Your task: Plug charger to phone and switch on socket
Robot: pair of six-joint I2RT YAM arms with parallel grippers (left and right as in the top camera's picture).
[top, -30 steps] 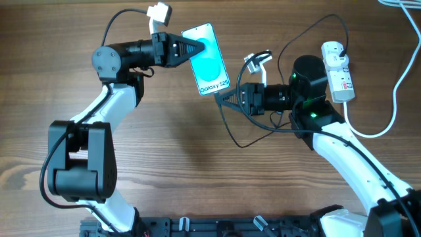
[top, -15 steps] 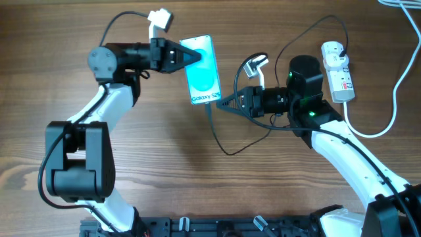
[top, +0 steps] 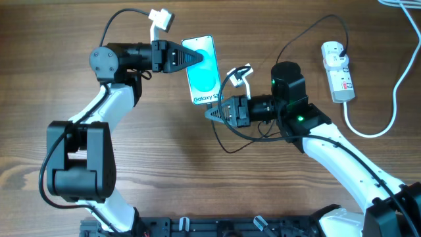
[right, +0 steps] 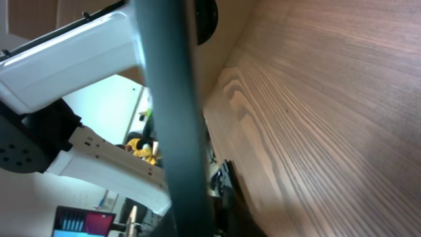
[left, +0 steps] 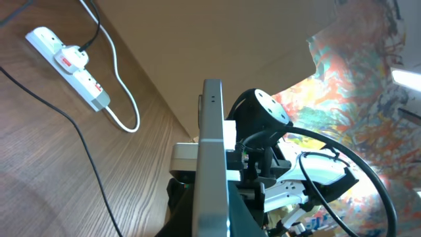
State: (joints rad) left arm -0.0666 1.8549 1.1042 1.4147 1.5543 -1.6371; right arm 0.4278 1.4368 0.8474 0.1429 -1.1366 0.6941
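Note:
My left gripper (top: 192,58) is shut on the upper left edge of the phone (top: 202,71) and holds it above the table, cyan screen up. In the left wrist view the phone (left: 212,151) shows edge-on between the fingers. My right gripper (top: 212,113) is closed to a point at the phone's lower end, on the tip of the black charger cable (top: 227,151). The connector and the phone's port are hidden. The cable loops back to the white plug in the socket (top: 337,62), at the far right. The socket also shows in the left wrist view (left: 74,64).
The socket's thick white cord (top: 393,99) curves along the right edge of the table. The black cable arcs over the table between the right arm and the socket. The right wrist view shows a dark edge and wood (right: 316,99).
My right gripper has moved left and a little down, to the phone's lower end, dragging the cable loop with it. The left gripper has shifted the phone slightly and straightened it.

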